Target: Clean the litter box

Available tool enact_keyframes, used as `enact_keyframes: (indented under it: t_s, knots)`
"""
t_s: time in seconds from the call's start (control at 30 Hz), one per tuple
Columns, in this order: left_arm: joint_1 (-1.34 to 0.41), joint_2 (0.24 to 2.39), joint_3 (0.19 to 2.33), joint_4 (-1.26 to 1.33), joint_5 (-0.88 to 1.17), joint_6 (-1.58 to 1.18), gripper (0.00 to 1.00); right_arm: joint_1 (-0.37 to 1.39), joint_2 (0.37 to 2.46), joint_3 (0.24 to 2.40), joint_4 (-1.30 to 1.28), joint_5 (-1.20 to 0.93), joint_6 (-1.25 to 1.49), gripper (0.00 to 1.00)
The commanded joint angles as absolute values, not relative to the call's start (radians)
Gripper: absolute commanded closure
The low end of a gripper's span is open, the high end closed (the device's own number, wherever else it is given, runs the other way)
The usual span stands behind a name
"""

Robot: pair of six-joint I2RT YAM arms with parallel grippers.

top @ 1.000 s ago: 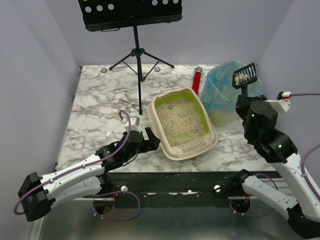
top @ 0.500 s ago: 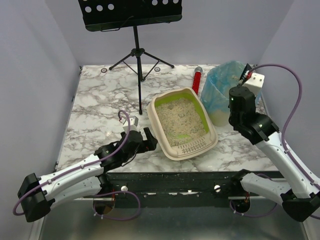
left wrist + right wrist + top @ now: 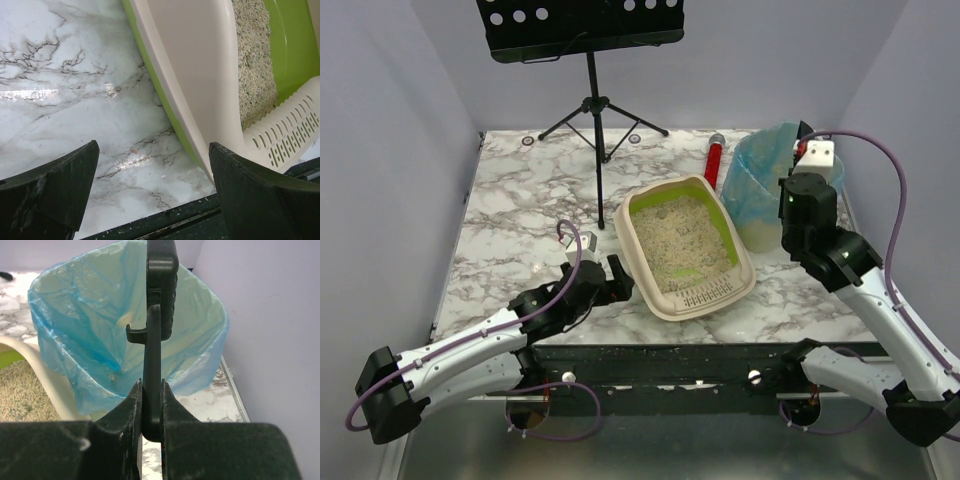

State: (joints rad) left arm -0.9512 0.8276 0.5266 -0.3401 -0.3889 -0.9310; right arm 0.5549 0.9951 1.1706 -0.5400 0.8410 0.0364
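Observation:
The litter box sits at the middle of the marble table, with tan granules inside and its grille at the near end. My left gripper is open beside its near left corner. In the left wrist view the box's beige wall lies just inside my right finger, and the gripper holds nothing. My right gripper is shut on the black scoop handle, which stands on edge over the bin with the blue bag. In the top view the right gripper is at the bin's near right rim, and the scoop head is hidden.
The blue-bagged bin stands right of the litter box. A red-handled tool lies behind the box. A black music stand stands at the back. The right wall is close to the bin.
My right arm swung in toward the bin and turned the scoop, which had been held up with clumps in it. The clumps no longer show. My left arm barely moved.

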Motion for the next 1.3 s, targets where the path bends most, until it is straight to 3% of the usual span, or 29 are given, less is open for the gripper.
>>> enact_keyframes:
  t_s: [0.0,0.17,0.33,0.43,0.57,0.67,0.77,1.1,1.27]
  knots:
    - [-0.957,0.824,0.546,-0.359,-0.391,-0.916,0.01,0.552,0.912,1.201,-0.522,0.934,0.095,0.99]
    - [-0.957,0.819,0.541,-0.333,-0.368,-0.908,0.01,0.552,0.796,1.224,-0.534,0.740,0.178,0.99]
    - [-0.957,0.822,0.551,-0.340,-0.368,-0.908,0.01,0.552,0.781,1.305,-0.713,0.712,0.342,0.99]
    - [-0.957,0.819,0.558,-0.334,-0.370,-0.904,0.01,0.552,0.755,1.304,-0.717,0.559,0.425,0.99]
    - [-0.957,0.827,0.575,-0.321,-0.348,-0.871,0.01,0.552,0.698,1.218,-0.638,0.161,0.498,0.96]
    - [-0.957,0.842,0.594,-0.331,-0.354,-0.861,0.01,0.554,0.707,1.167,-0.664,0.030,0.639,0.96]
    - [-0.957,0.862,0.621,-0.354,-0.385,-0.850,0.01,0.552,0.745,1.128,-0.750,0.049,0.805,0.99]
    - [-0.922,0.998,0.781,-0.440,-0.459,-0.900,0.01,0.577,0.919,1.000,-0.735,-0.052,0.900,0.99]
    - [-0.900,1.089,0.842,-0.433,-0.466,-0.904,0.01,0.718,1.030,1.070,-0.921,0.312,1.090,0.99]
